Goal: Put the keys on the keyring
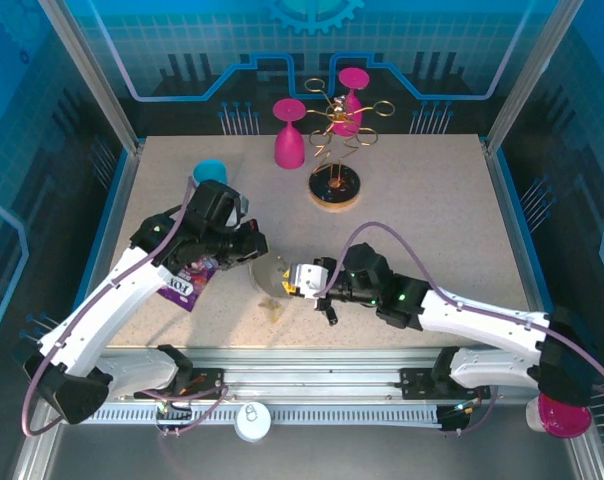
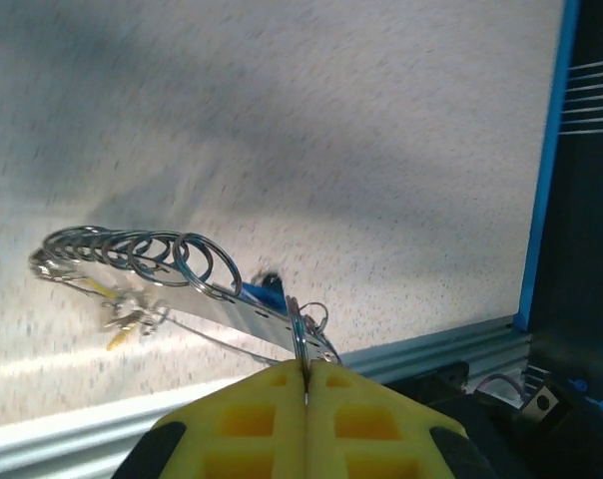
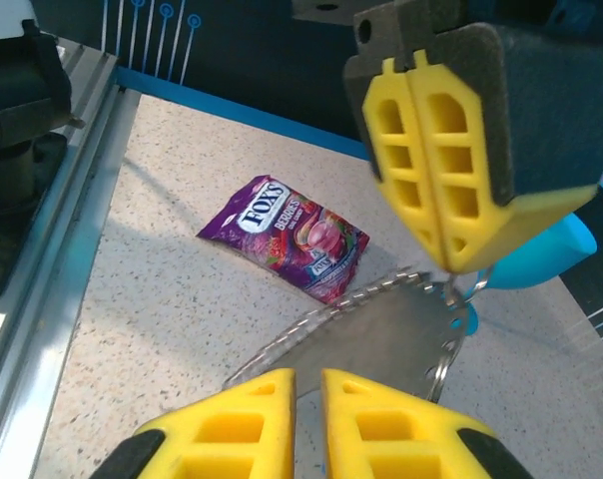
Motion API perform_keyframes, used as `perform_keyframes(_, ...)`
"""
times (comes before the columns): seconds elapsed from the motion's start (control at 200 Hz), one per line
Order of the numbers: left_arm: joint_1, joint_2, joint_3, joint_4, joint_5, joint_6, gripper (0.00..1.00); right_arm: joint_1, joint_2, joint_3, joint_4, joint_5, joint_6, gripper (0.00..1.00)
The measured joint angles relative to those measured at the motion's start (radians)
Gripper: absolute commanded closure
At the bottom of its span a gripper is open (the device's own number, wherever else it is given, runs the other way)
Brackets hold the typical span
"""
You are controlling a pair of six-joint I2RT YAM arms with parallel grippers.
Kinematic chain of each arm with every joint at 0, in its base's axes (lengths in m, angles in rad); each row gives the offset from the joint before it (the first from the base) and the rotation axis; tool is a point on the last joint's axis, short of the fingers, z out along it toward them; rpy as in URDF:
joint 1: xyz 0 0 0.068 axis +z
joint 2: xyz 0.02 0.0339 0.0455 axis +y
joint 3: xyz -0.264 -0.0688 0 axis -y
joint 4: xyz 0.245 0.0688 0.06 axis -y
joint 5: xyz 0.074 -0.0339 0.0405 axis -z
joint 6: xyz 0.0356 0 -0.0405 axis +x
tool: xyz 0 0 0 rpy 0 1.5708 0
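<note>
**One keyring held aloft, keys clustered below its far end**

The keyring (image 2: 217, 299) looks light, thin and springy, with about eight slippery split rings. It hangs over the table (image 2: 381, 150) from the left gripper (image 2: 306, 384), whose pads are pressed together on its near end. The right gripper (image 3: 306, 384) is slightly parted and empty. The keys (image 2: 122, 321) are too small to count.

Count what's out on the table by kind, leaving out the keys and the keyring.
Pink goblets: 2
Blue cup: 1
Wire rack: 1
Candy bag: 1
Total: 5
</note>
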Motion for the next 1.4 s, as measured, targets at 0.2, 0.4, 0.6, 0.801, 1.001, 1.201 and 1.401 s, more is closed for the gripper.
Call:
perform_keyframes(0.2, 0.010, 0.024, 0.000, -0.029, 0.056, -0.109, 1.00, 0.008, 0.092, -0.032, 0.149, 0.096, 0.003, 0.77)
perform_keyframes(0.4, 0.020, 0.030, 0.000, -0.031, 0.087, -0.170, 1.00, 0.008, 0.156, -0.035, 0.250, 0.163, -0.005, 0.74)
perform_keyframes(0.6, 0.020, 0.031, -0.005, -0.032, 0.108, -0.208, 1.00, 0.008, 0.186, -0.036, 0.334, 0.185, -0.005, 0.73)
perform_keyframes(0.801, 0.023, 0.031, -0.025, -0.024, 0.119, -0.235, 1.00, 0.008, 0.193, -0.036, 0.359, 0.183, -0.005, 0.78)
perform_keyframes(1.001, 0.027, 0.031, -0.038, -0.003, 0.127, -0.262, 1.00, 0.008, 0.203, -0.036, 0.367, 0.176, -0.004, 0.88)
perform_keyframes(1.201, 0.031, 0.023, -0.053, 0.020, 0.134, -0.295, 1.00, 0.008, 0.207, -0.036, 0.367, 0.174, -0.004, 1.00)
perform_keyframes(1.401, 0.052, -0.068, -0.144, 0.127, 0.121, -0.303, 0.30, 0.004, 0.204, -0.037, 0.373, 0.167, 0.007, 1.00)
